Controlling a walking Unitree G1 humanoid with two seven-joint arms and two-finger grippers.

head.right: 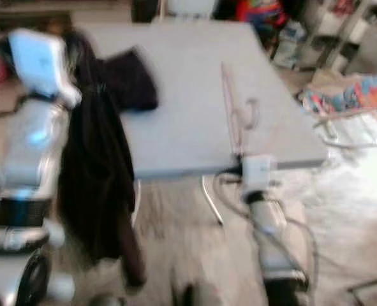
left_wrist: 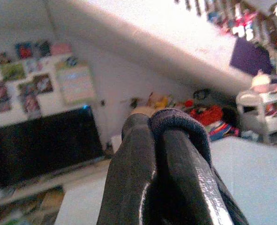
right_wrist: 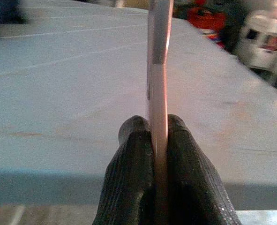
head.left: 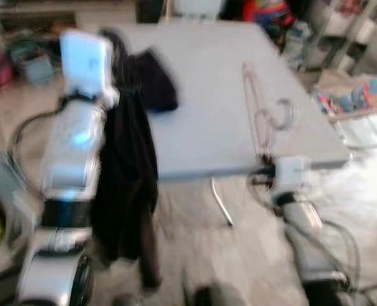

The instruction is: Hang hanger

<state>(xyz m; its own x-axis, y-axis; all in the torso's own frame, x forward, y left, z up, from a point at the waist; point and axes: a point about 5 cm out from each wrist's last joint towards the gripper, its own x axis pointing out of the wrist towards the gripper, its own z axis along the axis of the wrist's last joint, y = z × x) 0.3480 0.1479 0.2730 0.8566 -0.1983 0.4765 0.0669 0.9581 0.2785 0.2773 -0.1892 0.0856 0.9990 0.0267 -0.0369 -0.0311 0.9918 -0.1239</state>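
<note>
The pink hanger (head.left: 259, 108) is held above the grey surface (head.left: 204, 108), toward its right side. Its long axis runs from the near edge away toward the far edge, and its hook (head.left: 282, 113) curls out to the right about halfway along.

The right tool (right_wrist: 158, 140) is at the near edge of the surface, its two black fingers (right_wrist: 131, 173) pressed together on the near end of the hanger, so that the thin pink bar stands edge-on between them in the right wrist view and points away across the surface.

The left tool (left_wrist: 168, 140) is raised at the left side of the surface. Its fingers are closed on a fold of a dark garment (head.left: 127, 166), which is pinched between the tips in the left wrist view. The garment hangs down from the tool past the edge of the surface toward the floor (head.left: 188, 255), and part of it rests bunched on the surface near the far left corner.

The head views are blurred.
</note>
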